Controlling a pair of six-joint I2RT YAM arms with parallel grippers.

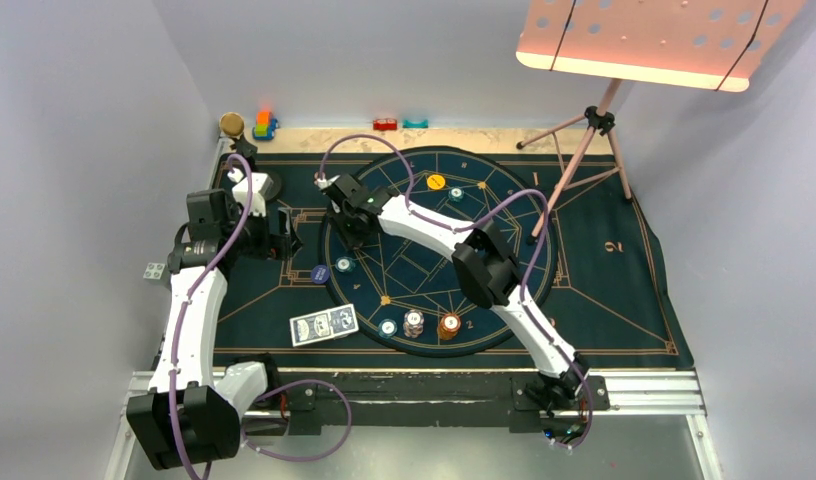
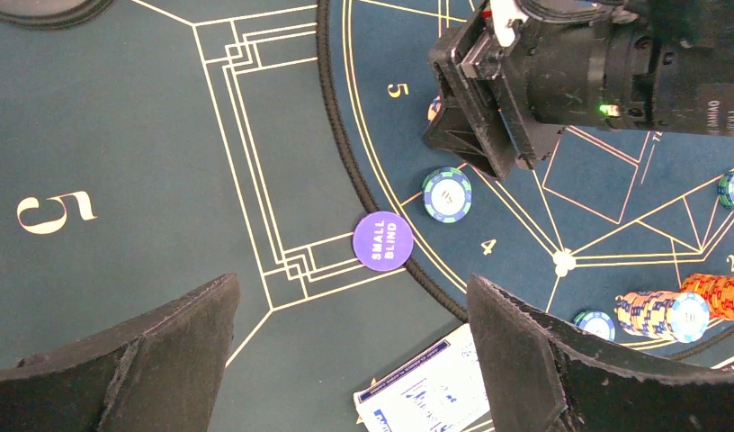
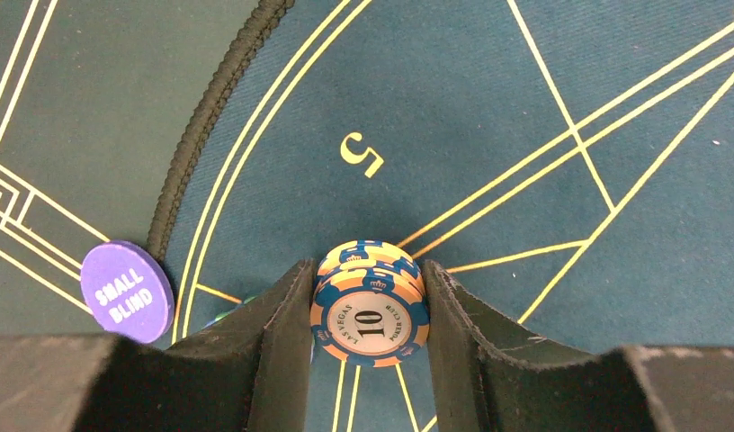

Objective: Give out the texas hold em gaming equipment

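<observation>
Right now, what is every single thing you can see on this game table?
mat: one, dark teal with gold lines, covering the table
playing cards: short row, blue backs, mat's near side
small blind button: one, purple, round centre's left edge
teal chips: four, spread over round centre
yellow chip: one, far side
white-red stack and orange stack: one each, near side
blue-orange stack: one, gripped near the 5
toy blocks: one pile, colourful, far-left
cork-topped stand: one, black, beside blocks
red piece, teal piece: one each, far edge
music stand: one, pinkish, far-right
left gripper: open, over mat
right gripper: shut on blue-orange stack
</observation>
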